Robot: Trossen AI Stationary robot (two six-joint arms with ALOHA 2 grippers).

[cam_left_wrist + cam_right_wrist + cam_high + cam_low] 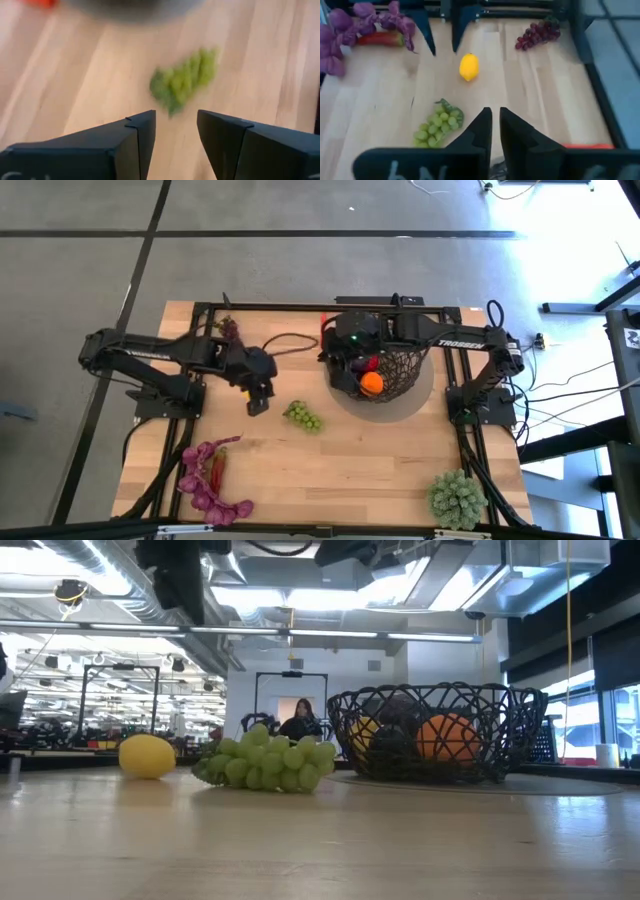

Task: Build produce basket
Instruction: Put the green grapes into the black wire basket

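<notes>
Basket (400,370) is sitting at about 2 o'clock of the table (350,460) in the high view, holding an orange (371,383) and some dark and red produce. Right gripper (495,125) is hovering over the basket's 9 o'clock rim, fingers nearly pressed together, gripping nothing. Left gripper (176,132) is hanging above the boards near table centre-left, fingers parted with a gap, nothing between them. Green grapes (303,416) are lying on the table at 4 o'clock of the left gripper, just beside it, between it and the basket. Lemon (469,67) is resting on the wood below the left arm. Purple grapes (229,329) are lying at the far edge, 11 o'clock. Purple onions (205,480) and red chilli (217,470) are sitting at 7 o'clock. Spiky green ball (457,498) is sitting at 5 o'clock.
</notes>
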